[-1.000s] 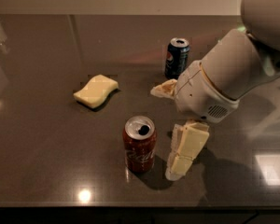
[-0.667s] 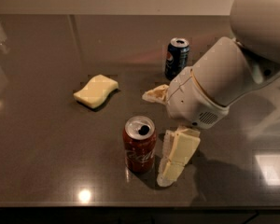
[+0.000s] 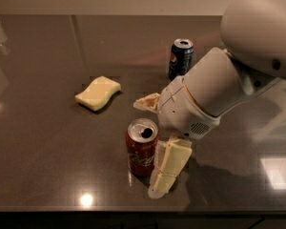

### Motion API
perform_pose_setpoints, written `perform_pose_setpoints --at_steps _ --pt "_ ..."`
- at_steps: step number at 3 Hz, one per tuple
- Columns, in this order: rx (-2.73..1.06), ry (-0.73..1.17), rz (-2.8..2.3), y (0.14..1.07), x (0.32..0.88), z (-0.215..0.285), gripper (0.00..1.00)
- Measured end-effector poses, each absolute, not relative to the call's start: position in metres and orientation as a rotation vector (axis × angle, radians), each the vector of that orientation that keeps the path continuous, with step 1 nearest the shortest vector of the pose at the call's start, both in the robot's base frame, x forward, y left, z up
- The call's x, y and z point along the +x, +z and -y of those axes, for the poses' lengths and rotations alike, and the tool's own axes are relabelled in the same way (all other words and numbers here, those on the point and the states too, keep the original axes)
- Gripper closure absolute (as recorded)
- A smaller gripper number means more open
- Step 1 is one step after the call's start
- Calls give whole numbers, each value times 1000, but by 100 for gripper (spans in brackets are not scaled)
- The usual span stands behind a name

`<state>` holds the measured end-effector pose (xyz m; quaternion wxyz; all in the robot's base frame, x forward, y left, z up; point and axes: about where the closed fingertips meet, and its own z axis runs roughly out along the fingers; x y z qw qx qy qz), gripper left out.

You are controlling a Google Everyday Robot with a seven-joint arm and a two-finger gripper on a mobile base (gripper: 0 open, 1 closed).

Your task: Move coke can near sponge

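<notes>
The red coke can (image 3: 142,148) stands upright near the front middle of the dark table. The pale yellow sponge (image 3: 98,93) lies flat to its back left, about a can's height away. My gripper (image 3: 147,149) is open and comes in from the right. One cream finger (image 3: 146,101) is just behind the can. The other finger (image 3: 169,168) is against the can's front right side, so the can sits partly between them. The can rests on the table.
A dark blue Pepsi can (image 3: 180,57) stands at the back, behind my arm (image 3: 214,92). The table's front edge (image 3: 133,210) runs just below the coke can. The sponge lies left of the gripper.
My arm and gripper have moved left toward the coke can, and the fingers now straddle it. The can, the sponge and the Pepsi can have not moved.
</notes>
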<state>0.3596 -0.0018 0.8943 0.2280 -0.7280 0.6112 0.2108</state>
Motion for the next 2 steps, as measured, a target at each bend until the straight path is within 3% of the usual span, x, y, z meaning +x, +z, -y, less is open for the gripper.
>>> perform_pose_setpoints --at_steps 1,2 --pt "-2007 596 -1660 896 358 -5 11" --pt "-2007 596 -1639 900 359 -7 42"
